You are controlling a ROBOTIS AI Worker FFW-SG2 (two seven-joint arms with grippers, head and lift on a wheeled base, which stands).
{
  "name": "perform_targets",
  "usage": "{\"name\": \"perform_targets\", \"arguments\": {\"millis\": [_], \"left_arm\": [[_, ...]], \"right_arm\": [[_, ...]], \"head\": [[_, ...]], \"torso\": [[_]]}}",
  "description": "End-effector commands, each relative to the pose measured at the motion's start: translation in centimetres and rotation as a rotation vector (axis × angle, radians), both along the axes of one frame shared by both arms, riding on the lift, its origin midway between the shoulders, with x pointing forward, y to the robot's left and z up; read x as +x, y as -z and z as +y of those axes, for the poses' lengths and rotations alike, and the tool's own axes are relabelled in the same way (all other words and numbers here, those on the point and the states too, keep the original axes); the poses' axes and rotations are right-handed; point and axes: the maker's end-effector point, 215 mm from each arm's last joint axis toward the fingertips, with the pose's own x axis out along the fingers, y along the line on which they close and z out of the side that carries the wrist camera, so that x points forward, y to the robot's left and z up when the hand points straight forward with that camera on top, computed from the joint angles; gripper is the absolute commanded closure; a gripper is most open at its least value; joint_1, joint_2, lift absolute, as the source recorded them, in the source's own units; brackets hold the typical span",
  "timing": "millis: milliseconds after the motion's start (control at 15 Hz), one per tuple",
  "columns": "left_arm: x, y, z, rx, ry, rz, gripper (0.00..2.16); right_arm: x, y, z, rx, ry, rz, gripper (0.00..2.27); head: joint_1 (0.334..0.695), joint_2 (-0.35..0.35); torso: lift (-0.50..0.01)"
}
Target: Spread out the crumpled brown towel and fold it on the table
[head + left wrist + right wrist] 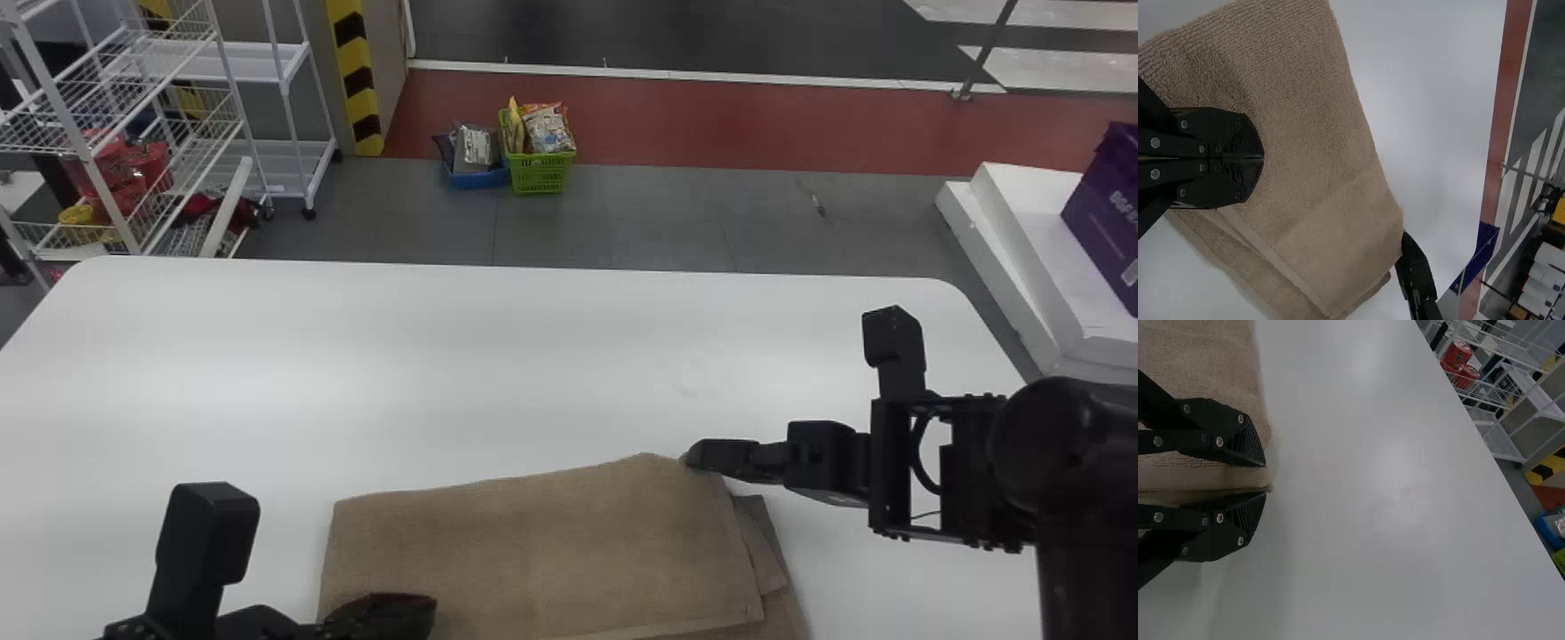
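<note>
"See the towel (551,533) all right?"

"Yes, down at the near side of the white tabletop (444,356). Looks brown, folded over and laid fairly flat, with a broad, nearly smooth upper layer. Also shows some under-layers poking out past its right side and along its near edge."

"And the left hand (425,610)?"

"Over the near left part of the towel. Checking the left wrist view, see the left hand (1263,158) closed tip to tip above the nubbly cloth. Can't spot any fabric pinched in there, and can't tell about contact with the towel underneath."

"What about the right hand (690,454)?"

"In from the right, right at the towel's far right corner. Not shut, just slightly parted, with a folded edge of cloth between the two fingers."

"Anything farther off?"

"On the floor past the far side of the tabletop, a green basket (540,174) of snack bags beside a blue basket (478,179). Farther left, white wire shelves (191,107) with red things on them, near a yellow-and-black striped pillar (356,80). Over on the right, a purple box (1098,209) on white slabs (1022,204)."
</note>
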Motion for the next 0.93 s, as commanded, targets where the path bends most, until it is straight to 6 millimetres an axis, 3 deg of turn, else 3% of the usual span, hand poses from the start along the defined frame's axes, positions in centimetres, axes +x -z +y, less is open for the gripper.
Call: {"name": "perform_targets", "arguments": {"millis": [0, 400, 867], "left_arm": [[-0.1, 0.2, 0.2, 0.003, -0.004, 0.007, 2.13], [0.5, 0.0, 0.5, 0.012, -0.016, 0.010, 2.13], [1.2, -0.5, 0.2, 0.004, -0.020, 0.010, 2.07]], "right_arm": [[-0.2, -1.3, 0.1, 0.009, -0.007, -0.034, 1.54], [-1.9, -7.6, 0.0, 0.009, -0.027, -0.214, 1.54], [-8.6, -10.1, -2.4, -0.001, 0.019, -0.281, 1.54]], "head": [[0.695, -0.063], [0.695, -0.051], [0.695, -0.084]], "torso": [[-0.127], [-0.127], [-0.127]]}}
